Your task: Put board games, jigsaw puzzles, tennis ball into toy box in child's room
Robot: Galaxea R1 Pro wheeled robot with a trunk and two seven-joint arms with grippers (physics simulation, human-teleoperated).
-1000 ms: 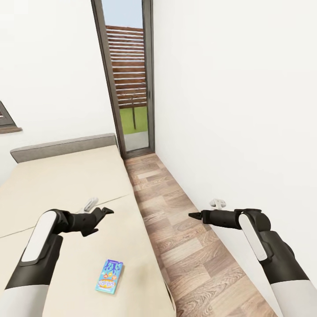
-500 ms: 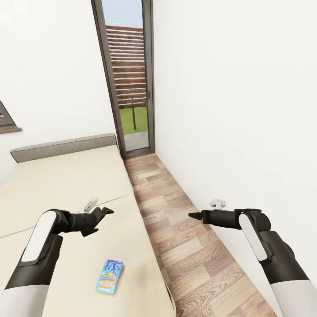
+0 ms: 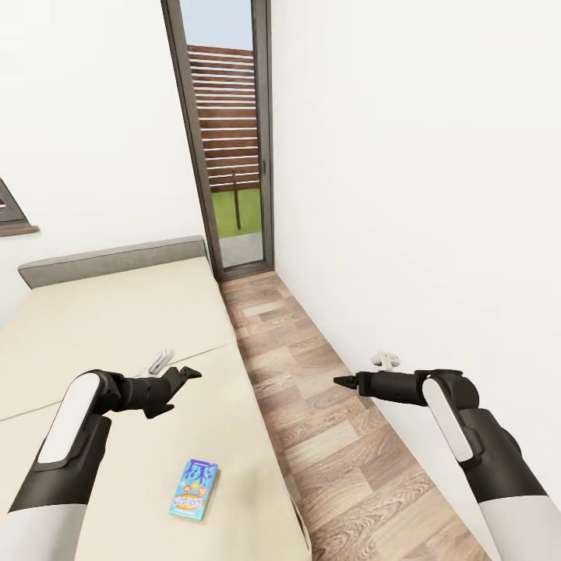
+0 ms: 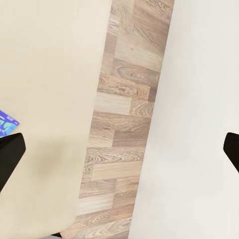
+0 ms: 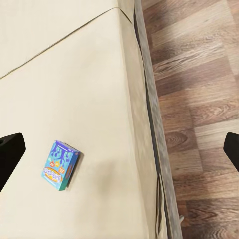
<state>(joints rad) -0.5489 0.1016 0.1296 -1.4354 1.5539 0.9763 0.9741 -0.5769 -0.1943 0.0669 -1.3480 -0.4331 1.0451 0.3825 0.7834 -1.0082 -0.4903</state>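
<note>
One board game (image 3: 194, 488) lies flat on the bed (image 3: 117, 327), near the mattress edge that borders the wood floor (image 3: 327, 421). I see it as a small blue-white box with its cover facing up. Its long axis runs roughly along the length of the bed, tilted slightly toward the floor side at its far end.

From my left gripper (image 3: 185, 375), the box lies below and nearer to the robot, almost directly under the fingertips in the head view. That gripper hangs above the mattress, well apart from the box, with its fingers spread and nothing between them. My right gripper (image 3: 343, 381) is out over the floor, across the bed edge from the box; its wrist view shows both finger tips wide apart and empty, with the box (image 5: 60, 166) on the mattress between them.

I judge the left arm the nearer one. The coming move calls for drawing it back and down, with the jaws across the box's short side.
</note>
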